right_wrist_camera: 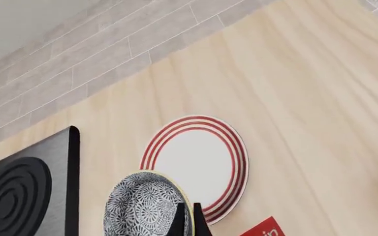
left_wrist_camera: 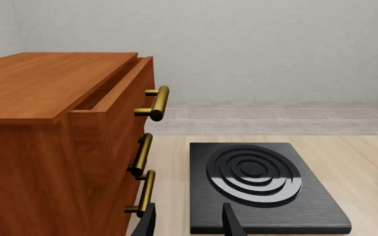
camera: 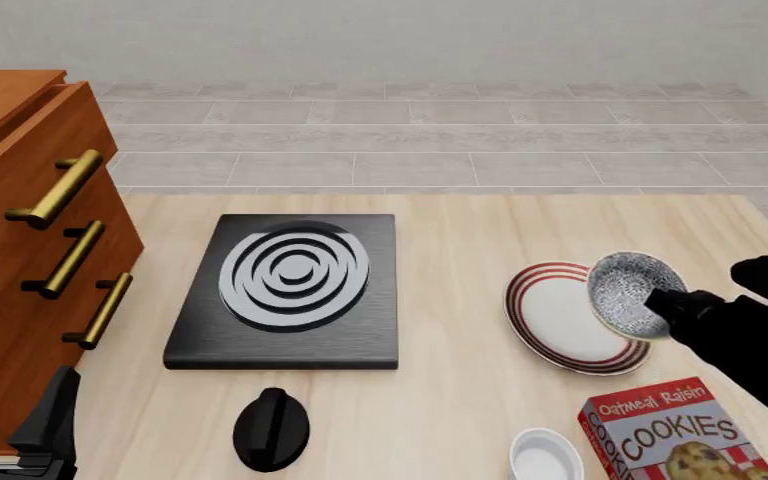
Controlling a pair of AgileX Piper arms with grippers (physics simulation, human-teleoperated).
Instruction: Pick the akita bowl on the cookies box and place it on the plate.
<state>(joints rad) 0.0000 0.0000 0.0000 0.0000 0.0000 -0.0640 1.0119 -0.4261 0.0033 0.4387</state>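
The speckled akita bowl (camera: 628, 293) hangs tilted in the air over the right side of the red-ringed plate (camera: 551, 318). My right gripper (camera: 662, 301) is shut on its rim. In the right wrist view the two fingers pinch the edge of the bowl (right_wrist_camera: 143, 206), and the plate (right_wrist_camera: 199, 155) lies on the table just beyond. The red cookies box (camera: 675, 432) lies at the near right with nothing on top; one corner of the cookies box (right_wrist_camera: 263, 230) shows in the right wrist view. My left gripper (camera: 11, 408) is open at the near left, beside the cabinet.
A black stove (camera: 284, 290) with grey rings lies mid-table, with a black knob (camera: 271, 428) in front of it. A wooden cabinet (camera: 17, 250) with brass handles fills the left; its top drawer (left_wrist_camera: 120, 93) is ajar. A small white bowl (camera: 546, 456) stands left of the cookies box.
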